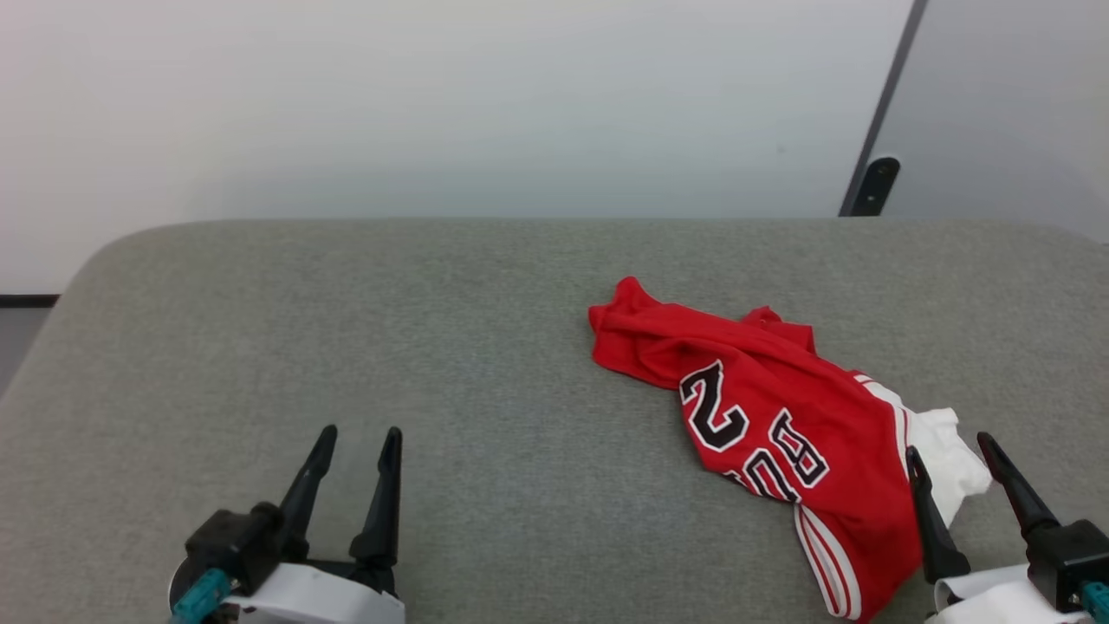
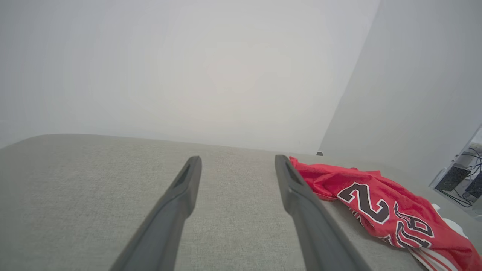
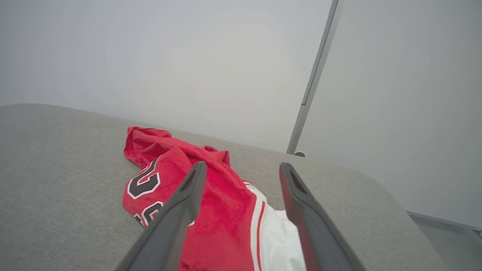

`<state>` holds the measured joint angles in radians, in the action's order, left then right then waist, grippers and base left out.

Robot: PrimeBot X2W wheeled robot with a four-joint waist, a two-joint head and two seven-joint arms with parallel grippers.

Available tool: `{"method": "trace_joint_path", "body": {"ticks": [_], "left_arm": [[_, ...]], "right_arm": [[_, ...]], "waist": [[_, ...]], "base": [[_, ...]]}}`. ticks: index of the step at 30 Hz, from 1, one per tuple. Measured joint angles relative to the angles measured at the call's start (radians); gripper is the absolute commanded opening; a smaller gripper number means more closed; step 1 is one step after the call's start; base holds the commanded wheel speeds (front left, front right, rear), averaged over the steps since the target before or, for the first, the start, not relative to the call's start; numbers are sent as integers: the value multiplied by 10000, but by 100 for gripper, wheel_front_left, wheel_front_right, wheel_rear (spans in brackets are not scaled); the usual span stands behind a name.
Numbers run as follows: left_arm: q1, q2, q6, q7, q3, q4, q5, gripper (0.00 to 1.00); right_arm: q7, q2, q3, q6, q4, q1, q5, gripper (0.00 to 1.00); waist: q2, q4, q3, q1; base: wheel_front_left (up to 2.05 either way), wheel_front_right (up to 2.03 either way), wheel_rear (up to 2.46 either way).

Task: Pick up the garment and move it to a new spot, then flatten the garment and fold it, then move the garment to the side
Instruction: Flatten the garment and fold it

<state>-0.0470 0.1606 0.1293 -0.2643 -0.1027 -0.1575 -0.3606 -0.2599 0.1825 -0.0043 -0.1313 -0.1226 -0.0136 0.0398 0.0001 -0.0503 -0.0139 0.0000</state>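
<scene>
Two grippers are seen at the near edge, both with fingers spread wide and nothing held. Left gripper is positioned at lower left over bare table, well apart from the garment. Right gripper is positioned at lower right, right at the garment's near end. A white sleeve part is framed between its fingers. In the right wrist view, red cloth and white cloth with red stripes are seen between and under the fingers. Whether cloth is touched cannot be told.

Garment is crumpled, not flattened, and is laid on the right half of the grey table. It runs from the near right edge toward the centre. Red body is on top, with black white-outlined print showing, a "2" and part of more characters. Striped red-and-white trim is seen at the near end. A bunched red end points farthest from the robot.

Beyond it, bare grey table with rounded far corners is seen. A pale wall is behind. A dark slanted strip with a black piece at its base is seen at far right.
</scene>
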Motion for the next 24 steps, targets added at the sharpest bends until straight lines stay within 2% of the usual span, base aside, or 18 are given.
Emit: {"method": "trace_joint_path", "body": {"ticks": [9,24], "left_arm": [[-456,345,0,0,-631,-107,-146,100],[-1559,640,0,0,-1848,-899,-372,100]], "right_arm": [[-13,-153,-205,0,59,152,-77,100],[-38,-587,-198,0,136,230,-119,100]], "waist": [[0,-622,215,0],[0,-2286,705,0]], "base": [[0,0,0],[0,0,0]]}}
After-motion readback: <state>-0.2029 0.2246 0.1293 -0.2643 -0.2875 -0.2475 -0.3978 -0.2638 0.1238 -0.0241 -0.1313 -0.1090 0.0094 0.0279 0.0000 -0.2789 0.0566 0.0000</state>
